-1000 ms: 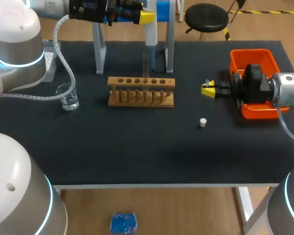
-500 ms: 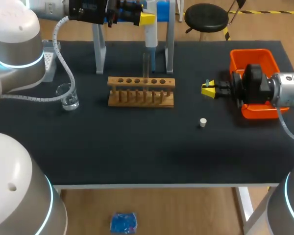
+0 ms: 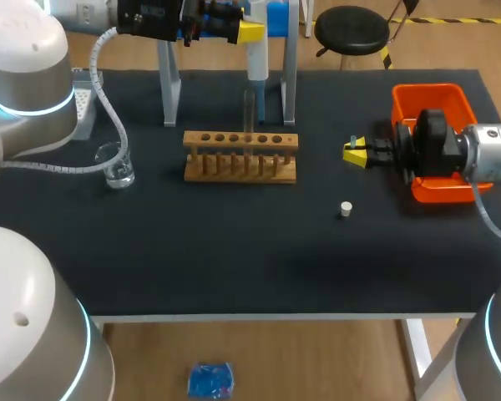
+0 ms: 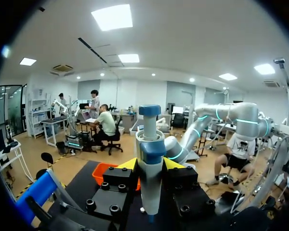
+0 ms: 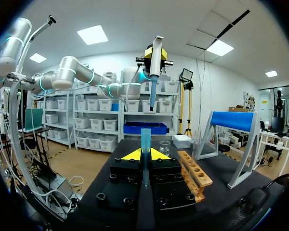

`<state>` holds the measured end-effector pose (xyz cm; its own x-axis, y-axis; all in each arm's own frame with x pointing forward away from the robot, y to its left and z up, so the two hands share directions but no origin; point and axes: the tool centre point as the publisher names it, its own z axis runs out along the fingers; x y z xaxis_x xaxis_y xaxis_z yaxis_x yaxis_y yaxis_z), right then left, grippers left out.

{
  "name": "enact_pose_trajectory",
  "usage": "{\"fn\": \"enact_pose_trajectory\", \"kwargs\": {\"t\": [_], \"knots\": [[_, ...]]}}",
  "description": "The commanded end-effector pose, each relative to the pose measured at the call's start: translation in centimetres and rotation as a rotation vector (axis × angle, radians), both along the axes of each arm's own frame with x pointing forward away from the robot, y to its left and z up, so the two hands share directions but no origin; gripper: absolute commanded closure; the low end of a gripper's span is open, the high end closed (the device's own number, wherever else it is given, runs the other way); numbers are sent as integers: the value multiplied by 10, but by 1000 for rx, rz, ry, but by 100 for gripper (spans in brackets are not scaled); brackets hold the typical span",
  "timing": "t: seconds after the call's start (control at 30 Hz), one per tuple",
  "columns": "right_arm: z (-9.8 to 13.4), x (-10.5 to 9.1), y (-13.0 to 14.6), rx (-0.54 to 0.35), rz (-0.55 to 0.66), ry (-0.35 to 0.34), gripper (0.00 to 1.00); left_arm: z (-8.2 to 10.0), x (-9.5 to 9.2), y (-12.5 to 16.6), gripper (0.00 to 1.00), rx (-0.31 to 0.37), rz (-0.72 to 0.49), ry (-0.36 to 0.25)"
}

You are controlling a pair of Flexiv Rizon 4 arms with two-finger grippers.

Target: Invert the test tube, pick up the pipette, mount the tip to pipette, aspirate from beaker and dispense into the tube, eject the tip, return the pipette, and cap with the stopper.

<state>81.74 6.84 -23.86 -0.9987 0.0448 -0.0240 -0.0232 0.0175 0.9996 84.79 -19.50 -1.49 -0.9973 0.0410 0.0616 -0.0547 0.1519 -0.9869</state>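
Note:
My left gripper [image 3: 249,30] hangs above the table's far edge, shut on the white pipette [image 3: 256,57], which points down. In the left wrist view the pipette [image 4: 150,159] with its blue cap stands between the yellow fingertips of the left gripper [image 4: 150,164]. My right gripper [image 3: 354,154] is to the right of the wooden rack [image 3: 240,156], shut on a thin blue pipette tip [image 5: 145,142] standing upright between the fingers of the right gripper [image 5: 145,155]. A clear test tube [image 3: 249,110] stands in the rack. The beaker [image 3: 115,164] is at the left. The white stopper [image 3: 346,209] lies on the mat.
An orange bin [image 3: 417,102] sits at the right edge, partly under my right arm. The pipette stand's grey legs [image 3: 169,88] rise behind the rack. A tip box [image 3: 84,104] is at the far left.

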Motion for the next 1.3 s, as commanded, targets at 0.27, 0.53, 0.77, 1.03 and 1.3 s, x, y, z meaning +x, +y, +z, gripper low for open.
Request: {"fn": "enact_pose_trajectory", "kwargs": {"t": [0.27,0.53,0.77,1.03,1.3], "knots": [[6,7,45,7,27,-62,100,0,1,0,100,0,-3,0],[-4,25,85,-14,50,-114,100,0,1,0,100,0,-3,0],[-3,35,107,-31,61,-157,100,0,1,0,100,0,-3,0],[0,40,122,-41,76,-166,100,0,1,0,100,0,-3,0],[5,45,134,-44,87,-176,100,0,1,0,100,0,-3,0]]}}
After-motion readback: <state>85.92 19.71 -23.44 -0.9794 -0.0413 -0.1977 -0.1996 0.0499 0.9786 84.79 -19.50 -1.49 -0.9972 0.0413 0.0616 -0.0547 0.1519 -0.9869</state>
